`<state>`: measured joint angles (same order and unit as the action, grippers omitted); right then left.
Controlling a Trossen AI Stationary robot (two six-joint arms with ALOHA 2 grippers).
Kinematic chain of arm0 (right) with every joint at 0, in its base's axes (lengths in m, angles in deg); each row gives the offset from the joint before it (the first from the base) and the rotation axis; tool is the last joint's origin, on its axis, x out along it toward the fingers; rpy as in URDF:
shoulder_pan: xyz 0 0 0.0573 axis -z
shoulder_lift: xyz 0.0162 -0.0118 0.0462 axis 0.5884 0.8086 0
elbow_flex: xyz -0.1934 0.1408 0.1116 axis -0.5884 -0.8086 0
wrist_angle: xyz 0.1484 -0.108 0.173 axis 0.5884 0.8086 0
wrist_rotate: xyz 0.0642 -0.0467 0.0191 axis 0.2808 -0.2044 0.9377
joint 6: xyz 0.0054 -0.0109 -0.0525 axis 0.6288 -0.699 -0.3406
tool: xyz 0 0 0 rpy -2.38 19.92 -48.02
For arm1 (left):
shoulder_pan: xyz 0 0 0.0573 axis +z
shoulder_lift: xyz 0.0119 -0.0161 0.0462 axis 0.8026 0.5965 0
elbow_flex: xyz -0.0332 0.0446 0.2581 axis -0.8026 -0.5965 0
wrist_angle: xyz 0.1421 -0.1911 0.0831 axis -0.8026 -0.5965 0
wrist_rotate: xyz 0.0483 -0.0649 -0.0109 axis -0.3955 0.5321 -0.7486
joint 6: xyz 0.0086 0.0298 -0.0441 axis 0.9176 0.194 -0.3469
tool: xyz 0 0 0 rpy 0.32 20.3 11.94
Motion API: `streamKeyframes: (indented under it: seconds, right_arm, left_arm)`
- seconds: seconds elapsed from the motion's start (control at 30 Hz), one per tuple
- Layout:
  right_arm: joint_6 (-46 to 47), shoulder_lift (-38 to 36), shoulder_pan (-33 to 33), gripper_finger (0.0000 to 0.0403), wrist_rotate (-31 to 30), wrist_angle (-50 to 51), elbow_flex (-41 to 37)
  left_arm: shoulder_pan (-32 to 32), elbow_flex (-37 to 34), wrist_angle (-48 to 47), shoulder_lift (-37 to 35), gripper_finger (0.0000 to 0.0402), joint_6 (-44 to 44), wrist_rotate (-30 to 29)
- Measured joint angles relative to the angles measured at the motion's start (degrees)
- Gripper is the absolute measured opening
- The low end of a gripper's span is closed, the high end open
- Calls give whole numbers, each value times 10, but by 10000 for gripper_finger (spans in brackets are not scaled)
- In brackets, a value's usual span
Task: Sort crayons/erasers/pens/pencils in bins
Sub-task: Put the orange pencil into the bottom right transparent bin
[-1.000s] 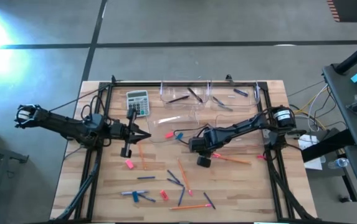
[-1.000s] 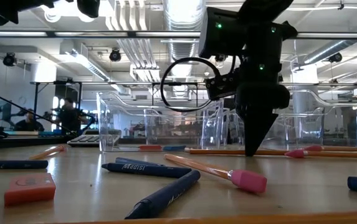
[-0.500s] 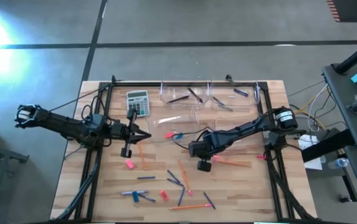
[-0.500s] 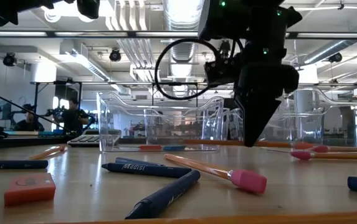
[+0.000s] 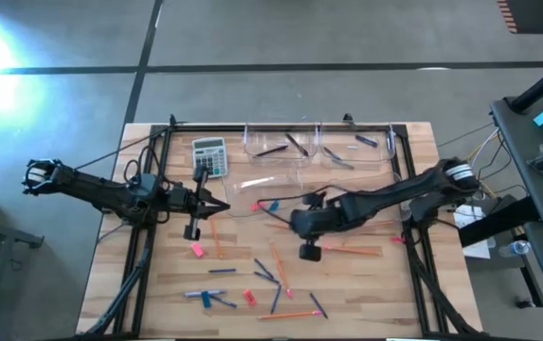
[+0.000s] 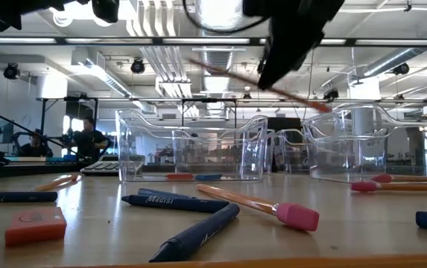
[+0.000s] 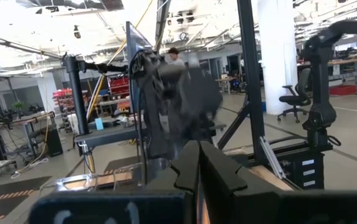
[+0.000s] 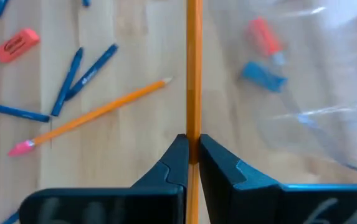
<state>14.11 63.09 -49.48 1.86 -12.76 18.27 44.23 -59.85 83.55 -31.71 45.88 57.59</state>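
My right gripper (image 5: pixel 292 220) hangs above the middle of the table, shut on an orange pencil (image 6: pixel 235 74). My left gripper (image 5: pixel 224 206) stays shut and touches nothing, raised above the table near the grey calculator (image 5: pixel 209 156). More pencils (image 5: pixel 347 250), blue crayons or pens (image 5: pixel 269 273) and pink erasers (image 5: pixel 196 250) lie flat on the near half of the table. The clear bins (image 5: pixel 280 144) stand along the far side. The nearest bin (image 5: pixel 295 180) holds a pink eraser (image 8: pixel 265 36) and a blue eraser (image 8: pixel 262 73). My right gripper pinches the pencil's shaft (image 8: pixel 194 127) between its two fingers, around mid-length as the low view shows it. The fingers slant down from above. The pencil is lifted clear of the table and slants, its reddish end (image 6: pixel 325 109) lower than its other end.
Dark frame rails (image 5: pixel 153 227) run along the table's left and right sides. Cables trail off the far right corner. A loose pencil with a pink end (image 6: pixel 288 214) and a dark crayon (image 6: pixel 194 237) lie close to the low camera.
My right gripper has risen from the table top with the pencil and has tipped and turned as it rose. The pencil, which lay flat on the wood, is now lifted clear and slants in the air.
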Motion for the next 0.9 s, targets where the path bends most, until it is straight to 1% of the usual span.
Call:
streamKeyframes:
  seconds: [0.13,0.27,0.33,0.43,0.53,0.73,0.9]
  right_arm:
    - [20,-82,-3,17,-68,54,-8]
    - [76,-156,-3,17,-130,130,-35]
    - [105,-185,-3,17,-150,174,-55]
    - [146,-217,-3,17,-152,213,-92]
    - [186,-236,-3,17,-136,226,-133]
    - [259,-242,-3,17,-112,270,-200]
    - [322,-243,-3,17,-110,306,-227]
  left_arm:
    - [0,0,0,0,0,-12,0]
    - [0,0,0,0,0,-13,0]
    - [0,0,0,0,0,-13,0]
    - [0,0,0,0,0,-13,0]
    - [0,0,1,0,0,-13,0]
    - [0,0,1,0,0,-13,0]
    - [0,0,1,0,0,-13,0]
